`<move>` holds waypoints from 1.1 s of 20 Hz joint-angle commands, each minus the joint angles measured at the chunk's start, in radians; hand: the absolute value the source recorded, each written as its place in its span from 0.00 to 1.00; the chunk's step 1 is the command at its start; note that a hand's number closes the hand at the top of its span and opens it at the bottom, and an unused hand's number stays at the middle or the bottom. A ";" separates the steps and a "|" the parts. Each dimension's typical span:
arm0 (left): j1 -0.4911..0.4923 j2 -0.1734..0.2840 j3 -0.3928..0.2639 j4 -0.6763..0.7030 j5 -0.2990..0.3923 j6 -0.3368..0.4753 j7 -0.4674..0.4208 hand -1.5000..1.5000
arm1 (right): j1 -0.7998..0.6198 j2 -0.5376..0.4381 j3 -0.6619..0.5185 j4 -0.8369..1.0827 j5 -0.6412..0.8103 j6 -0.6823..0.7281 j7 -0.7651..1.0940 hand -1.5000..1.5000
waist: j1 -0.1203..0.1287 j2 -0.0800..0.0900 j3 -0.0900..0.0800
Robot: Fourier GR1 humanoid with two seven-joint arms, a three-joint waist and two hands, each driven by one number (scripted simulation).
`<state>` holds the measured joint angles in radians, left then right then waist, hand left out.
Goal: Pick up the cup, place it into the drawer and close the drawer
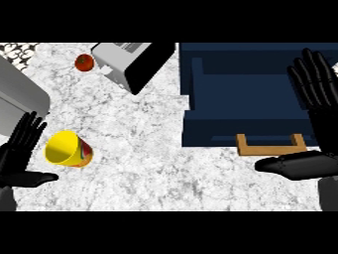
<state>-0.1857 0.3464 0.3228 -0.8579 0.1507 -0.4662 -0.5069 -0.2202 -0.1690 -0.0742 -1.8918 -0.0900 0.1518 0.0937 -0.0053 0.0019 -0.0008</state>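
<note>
Reaching with my open left hand (14,158), I should curl round the upright yellow cup (67,149); right hand (325,124) open.

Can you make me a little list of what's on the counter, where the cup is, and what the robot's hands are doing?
cup: yellow cup standing upright on the counter, lower left
drawer: dark blue drawer, open, wooden handle at front
left hand: left hand open, beside the cup, not holding it
right hand: right hand open, over the drawer's right side
other things: toaster, red tomato-like ball at the top
</note>
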 commanded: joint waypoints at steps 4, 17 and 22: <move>-0.152 0.049 -0.004 0.377 -0.124 0.033 -0.237 0.00 | -0.064 -0.014 -0.029 0.042 -0.006 0.004 0.004 0.00 | -0.004 0.002 -0.001; -0.202 0.029 -0.020 0.637 -0.191 0.065 -0.509 0.00 | -0.075 -0.008 -0.018 0.053 -0.014 0.012 0.021 0.00 | -0.019 0.011 -0.004; -0.243 0.045 -0.005 0.647 -0.176 0.022 -0.505 0.00 | -0.107 -0.027 -0.052 0.080 -0.031 0.020 0.010 0.00 | -0.021 0.014 -0.005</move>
<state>-0.4043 0.3730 0.3099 -0.2333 -0.0286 -0.3412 -0.9176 -0.2947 -0.1949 -0.1175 -1.8551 -0.1286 0.1756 0.1230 -0.0252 0.0115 -0.0050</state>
